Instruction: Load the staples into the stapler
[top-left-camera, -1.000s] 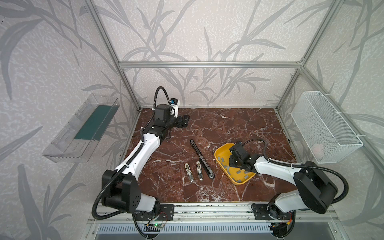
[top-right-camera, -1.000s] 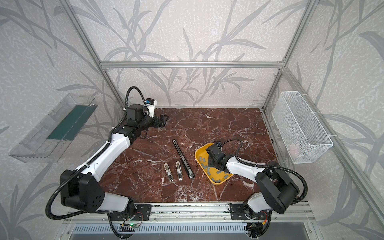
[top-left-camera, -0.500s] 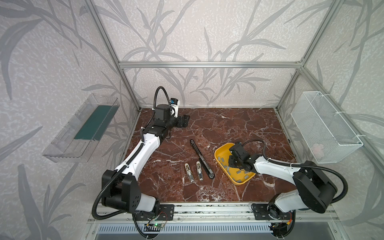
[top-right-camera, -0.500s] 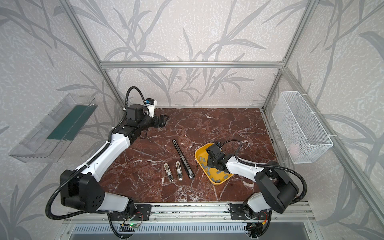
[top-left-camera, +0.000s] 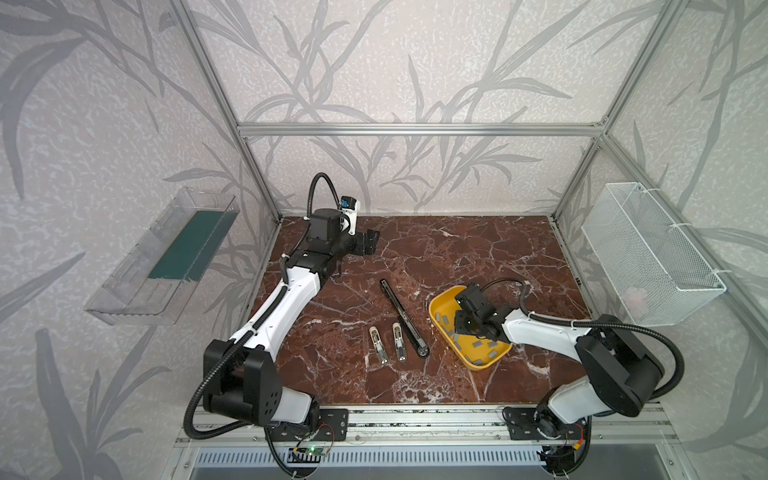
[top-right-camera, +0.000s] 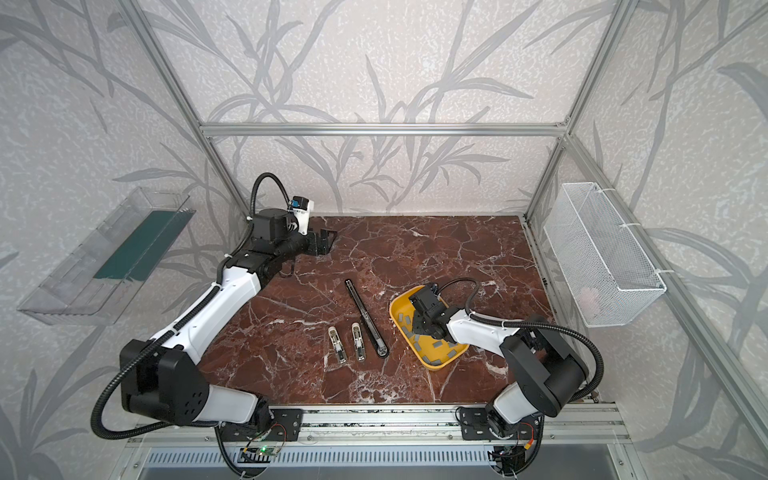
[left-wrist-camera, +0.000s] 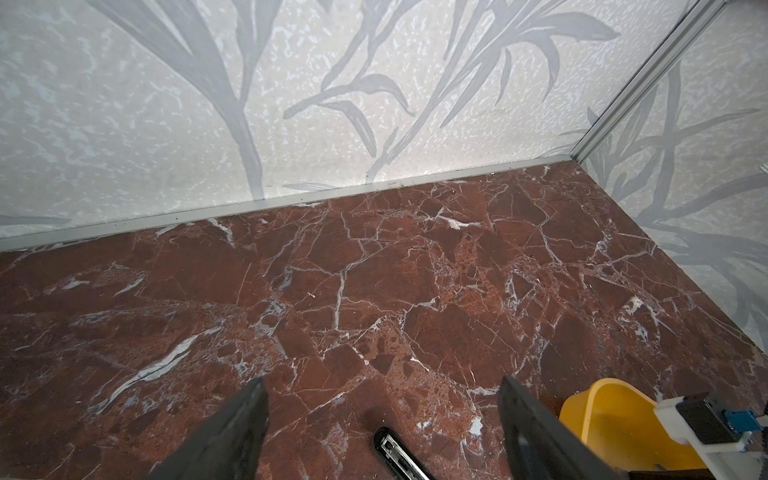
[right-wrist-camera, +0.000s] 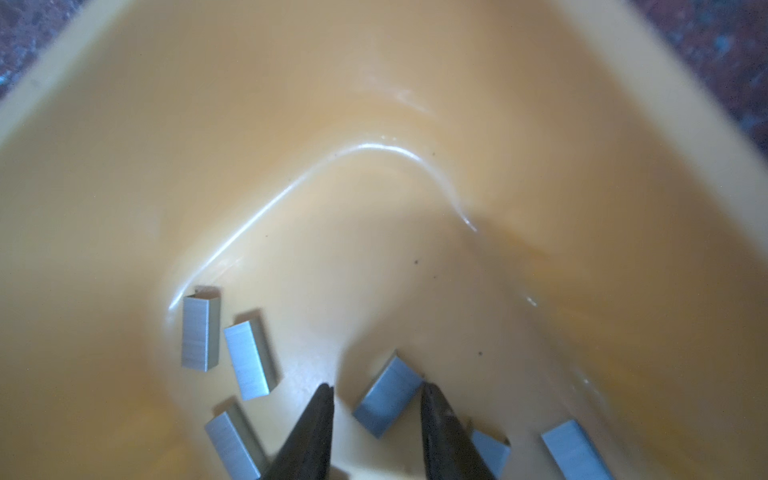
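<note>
Staples (right-wrist-camera: 386, 401) lie in the yellow tray (top-left-camera: 435, 308); my right gripper (right-wrist-camera: 377, 387) stands open astride one of them. I must centre it and close gently. Nearby lies the stapler (top-left-camera: 402, 319); left gripper (left-wrist-camera: 382, 380) wide open.

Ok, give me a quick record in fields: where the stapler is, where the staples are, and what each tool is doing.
stapler: lying flat mid-table, nothing touching it
staples: short strips loose in the yellow tray
left tool: open, empty, near the table's back left corner
right tool: open, down inside the tray, tips either side of one strip, not clamped
beside stapler: two small cream pieces, on the side away from the tray
loaded: not yet
</note>
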